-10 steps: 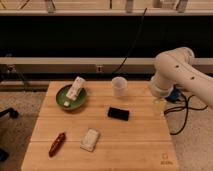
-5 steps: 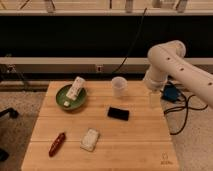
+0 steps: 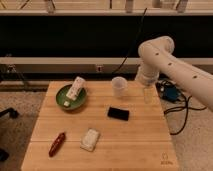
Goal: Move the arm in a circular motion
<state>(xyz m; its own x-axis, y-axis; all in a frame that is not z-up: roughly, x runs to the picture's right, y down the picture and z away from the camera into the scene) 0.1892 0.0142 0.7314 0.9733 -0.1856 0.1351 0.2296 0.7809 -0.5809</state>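
Gripper (image 3: 147,94), grip state not discernible, hangs beneath the arm (image 3: 167,62), just right of the cup (image 3: 119,86), near the table (image 3: 140,147) right-rear edge.

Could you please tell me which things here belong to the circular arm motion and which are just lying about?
Part of the job: the arm, reaching in from the right; its gripper, hanging over the table's right side.

Just lying about: green bowl holding a white carton, clear cup, black flat device, pale packet, red object.
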